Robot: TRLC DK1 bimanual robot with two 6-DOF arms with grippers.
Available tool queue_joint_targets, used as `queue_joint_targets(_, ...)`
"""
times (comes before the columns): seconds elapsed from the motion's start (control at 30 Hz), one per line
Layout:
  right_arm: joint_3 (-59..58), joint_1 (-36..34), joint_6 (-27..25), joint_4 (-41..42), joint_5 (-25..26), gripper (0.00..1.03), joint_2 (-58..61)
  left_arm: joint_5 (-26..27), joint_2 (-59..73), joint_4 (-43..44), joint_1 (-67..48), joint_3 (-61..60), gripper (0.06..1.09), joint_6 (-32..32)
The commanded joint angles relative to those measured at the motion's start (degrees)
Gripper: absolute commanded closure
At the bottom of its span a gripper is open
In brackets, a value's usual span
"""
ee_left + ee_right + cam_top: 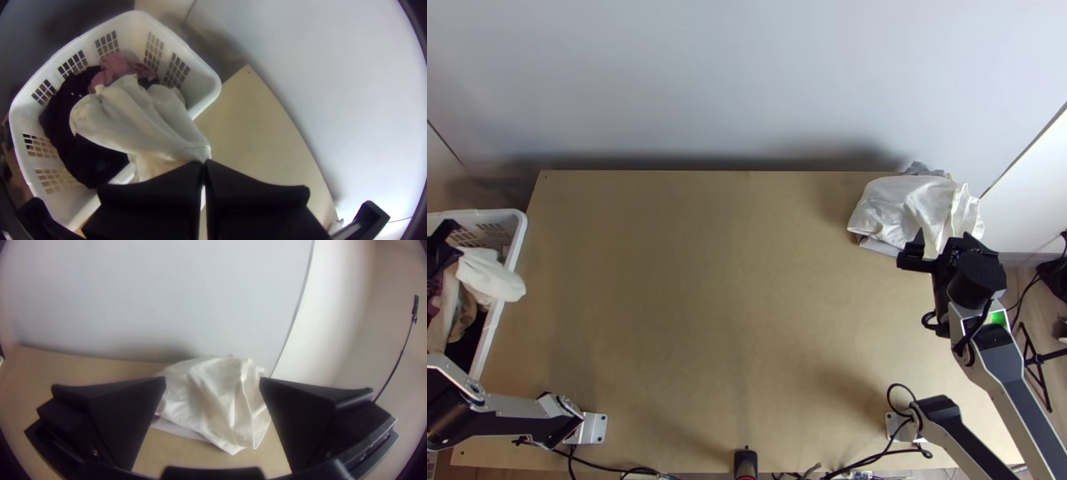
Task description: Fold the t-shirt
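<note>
Since a garment must leave the basket before it can be spread, the left arm's broad black pincer [203,164] grips one gathered end of the soft white cloth [144,122], presumably the t-shirt; beyond the pincer, its rest lies bunched in the slotted white plastic basket [208,86]. Well apart, the right arm's broad black pincer [213,381] stands released; just beyond it sits a draped off-white fabric heap [211,406], perhaps kept aside for folding room.

The wooden table [731,304] bears piled pale cloth [895,204] at its far right corner.
</note>
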Motion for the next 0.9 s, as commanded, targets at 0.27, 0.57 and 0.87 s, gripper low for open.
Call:
queue_joint_targets(0.27, -1.8, 0.19, 0.77, 1.42, -0.05, 0.05, -1.78, -0.42, -3.19, -10.11, -4.57, 10.47, 1.04, -12.36)
queue_joint_targets(0.57, -2.15, 0.8, 1.47, 2.04, -0.05, 0.05, -1.78, -3.32, -16.02, -17.93, -15.56, -2.63, 1.05, -5.33)
queue_joint_targets(0.87, -4.17, 1.68, 2.79, 2.83, -0.13, 0.05, -3.1, -9.12, -22.52, -15.56, -37.97, -14.14, 1.04, -14.47)
